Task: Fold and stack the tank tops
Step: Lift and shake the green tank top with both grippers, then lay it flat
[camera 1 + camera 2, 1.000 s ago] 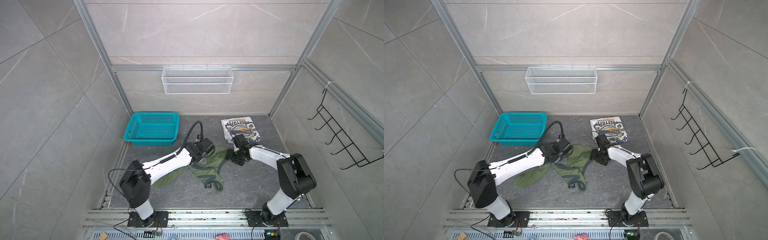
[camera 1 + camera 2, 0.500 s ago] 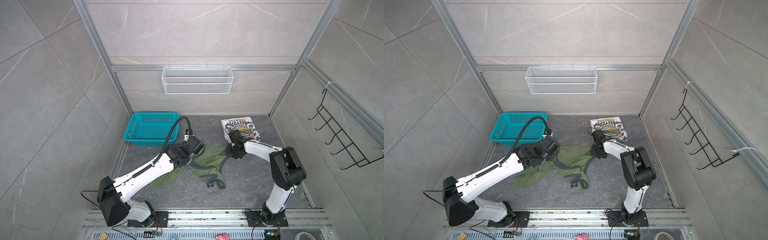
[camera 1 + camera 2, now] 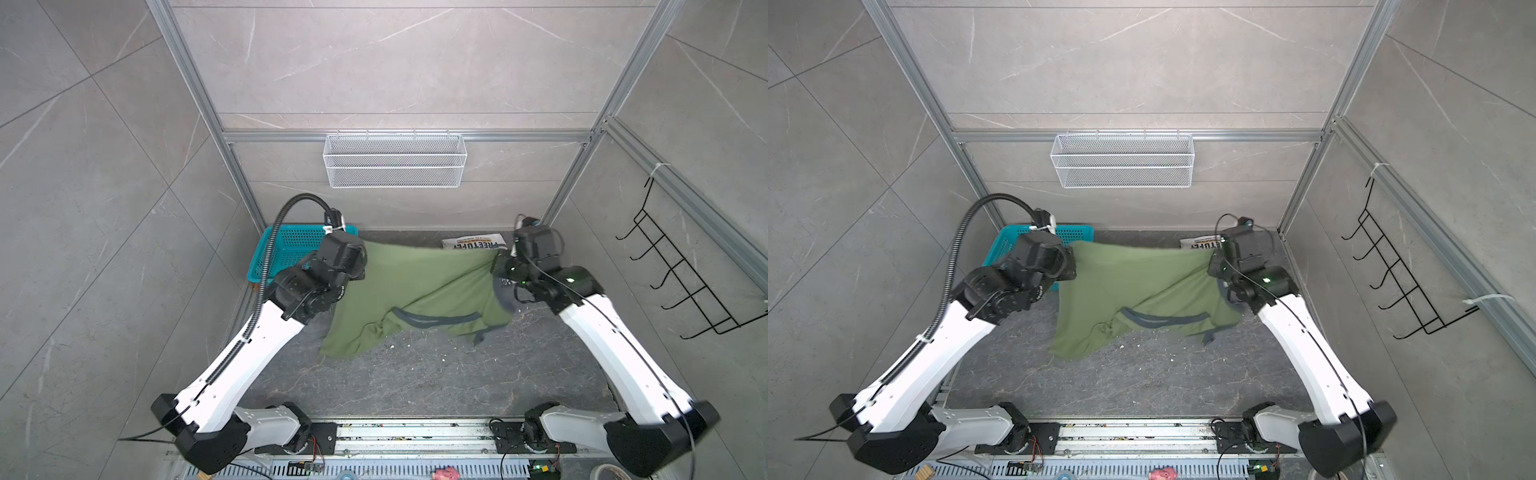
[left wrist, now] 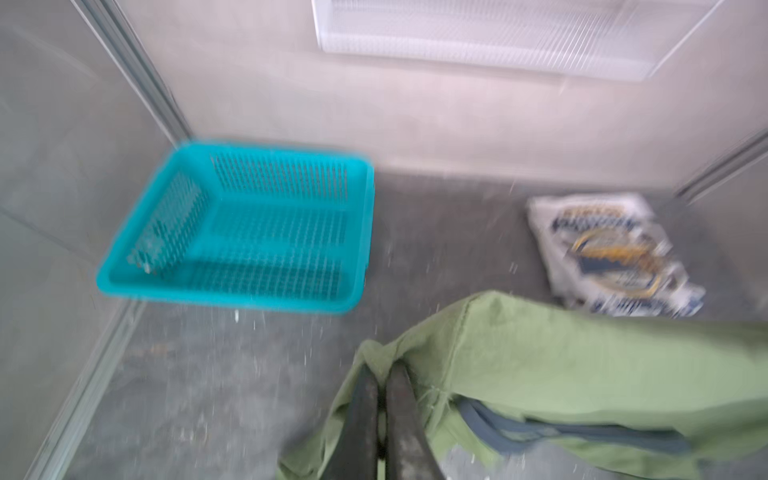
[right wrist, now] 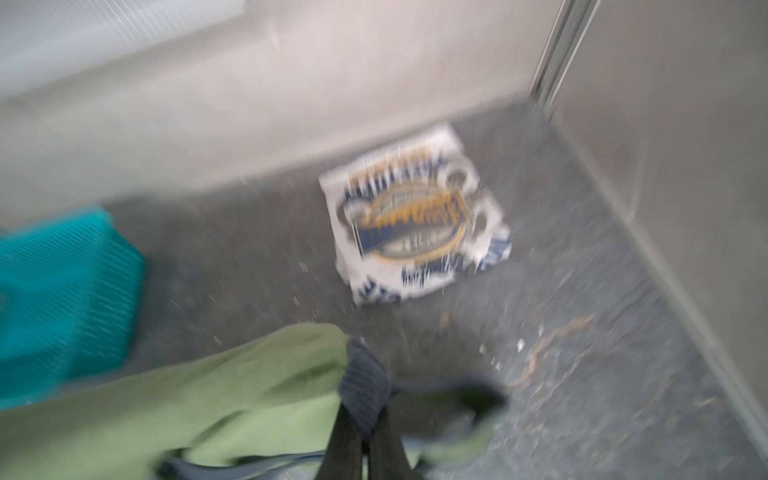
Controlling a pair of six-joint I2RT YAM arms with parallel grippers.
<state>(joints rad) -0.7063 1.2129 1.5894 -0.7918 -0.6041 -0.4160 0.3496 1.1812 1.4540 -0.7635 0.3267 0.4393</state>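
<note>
While it hangs stretched between the two arms, the olive green sleeveless cloth tank top with dark trim [image 3: 415, 286] [image 3: 1133, 282] is spread as a slack sheet above the middle of the dark grey stone-patterned table [image 3: 415, 374]. Its upper edge runs nearly level from one arm to the other, and its lower part droops in folds toward the table; whether that part touches the surface cannot be told.

The left end effector [image 3: 362, 262] [image 4: 382, 374] has its jaws closed tight on a hemmed olive corner of the garment [image 4: 582, 365]. The right end effector [image 3: 496, 266] [image 5: 365, 415] is likewise closed, pinching a band of the dark ribbed trim at the opposite side of the cloth [image 5: 166, 407]. Both wrist views are blurred.

The white sleeveless cloth tank top with a blue-and-yellow chest print [image 3: 473, 242] [image 3: 1200, 243] [image 4: 615, 253] [image 5: 415, 220] lies folded flat on the table in the far right corner, print upward, partly hidden in both top views behind the raised olive garment and the right arm.

A teal perforated plastic basket [image 3: 291, 249] [image 4: 232, 297] stands in the far left corner, behind the left arm. A white wire-mesh shelf [image 3: 395, 160] is mounted on the back wall.
</note>
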